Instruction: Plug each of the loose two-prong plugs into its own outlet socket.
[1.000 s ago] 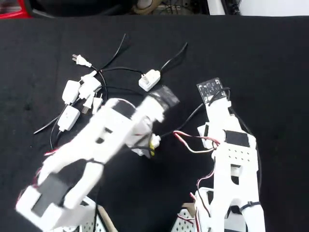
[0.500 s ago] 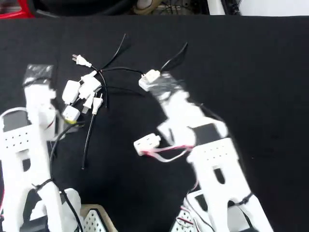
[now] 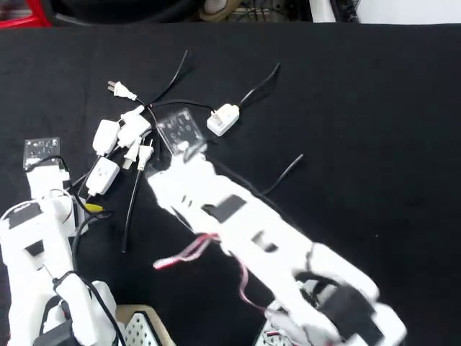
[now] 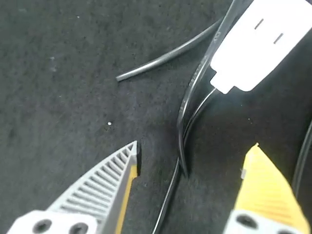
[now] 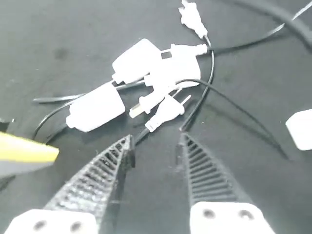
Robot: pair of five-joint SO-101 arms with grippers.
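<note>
A frame edge cuts the white rectangular plastic outlet socket (image 4: 258, 44); the blurred white right arm (image 3: 238, 216) hides the seven-o'clock end of a thin black cord (image 3: 284, 173).

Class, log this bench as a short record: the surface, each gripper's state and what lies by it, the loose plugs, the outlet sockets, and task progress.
surface: black table
left gripper: open, low over a black cable, near a white socket
right gripper: open, above the cluster, nearest a loose plug
other loose plug: at the cluster's far edge
lone socket: apart from the cluster
progress: both plugs show bare prongs, so neither is plugged in
</note>
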